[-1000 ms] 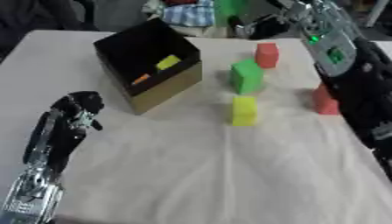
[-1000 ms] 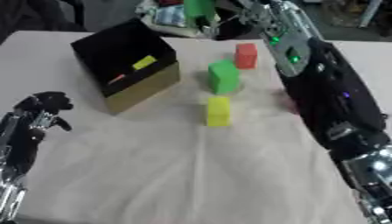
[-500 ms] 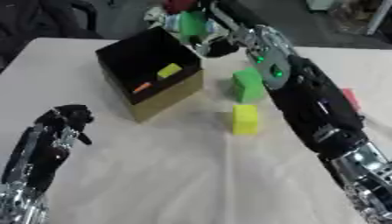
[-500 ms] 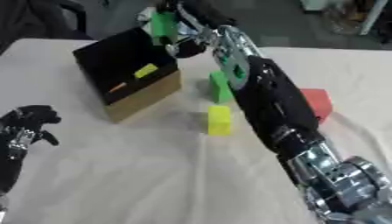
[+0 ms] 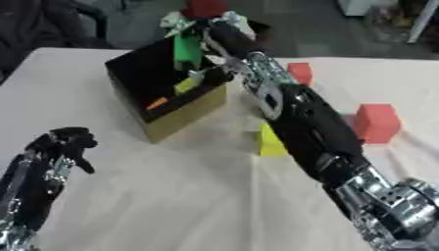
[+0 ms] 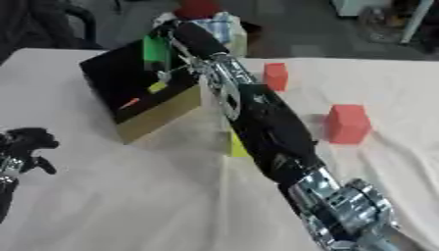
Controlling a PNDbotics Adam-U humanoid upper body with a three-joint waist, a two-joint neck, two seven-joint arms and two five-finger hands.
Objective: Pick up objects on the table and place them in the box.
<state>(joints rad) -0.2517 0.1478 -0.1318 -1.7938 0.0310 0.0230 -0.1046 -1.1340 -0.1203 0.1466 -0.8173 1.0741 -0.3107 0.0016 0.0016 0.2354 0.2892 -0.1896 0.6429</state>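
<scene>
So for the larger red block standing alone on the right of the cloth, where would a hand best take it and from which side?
Probably from above, by two opposite upright faces. The red block stands upright with bare cloth around it, so fingers have room on either side. The right hand, nearer that side, is shut on the green block over the box.

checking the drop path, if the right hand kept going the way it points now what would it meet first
Probably the box. The right hand reaches over its far rim, fingers curled round a green block held above the opening, so the block would likely enter first. Depth is hard to judge.
</scene>
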